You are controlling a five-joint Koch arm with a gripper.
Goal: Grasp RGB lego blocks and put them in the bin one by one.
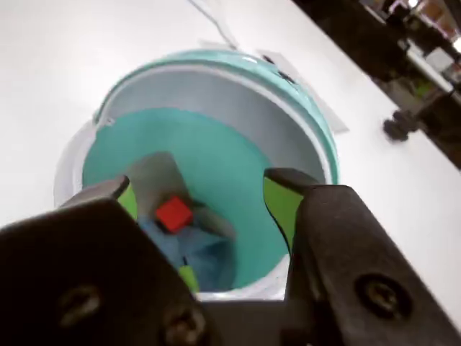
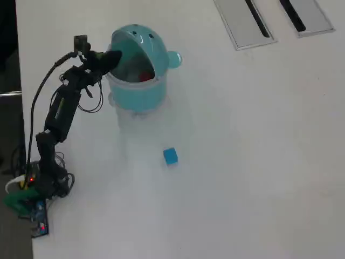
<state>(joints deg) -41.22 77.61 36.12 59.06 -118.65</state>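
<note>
The hand (image 1: 198,191) hangs wide open and empty over the bin (image 1: 216,155), red block (image 1: 173,214) inside at 6 o'clock.

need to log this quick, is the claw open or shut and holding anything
claw: open, holding nothing, over the teal bin; red block lies inside.

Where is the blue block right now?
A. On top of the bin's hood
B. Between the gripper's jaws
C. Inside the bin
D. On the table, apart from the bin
D: in the overhead view the blue block lies on the table, apart from the bin.
</note>
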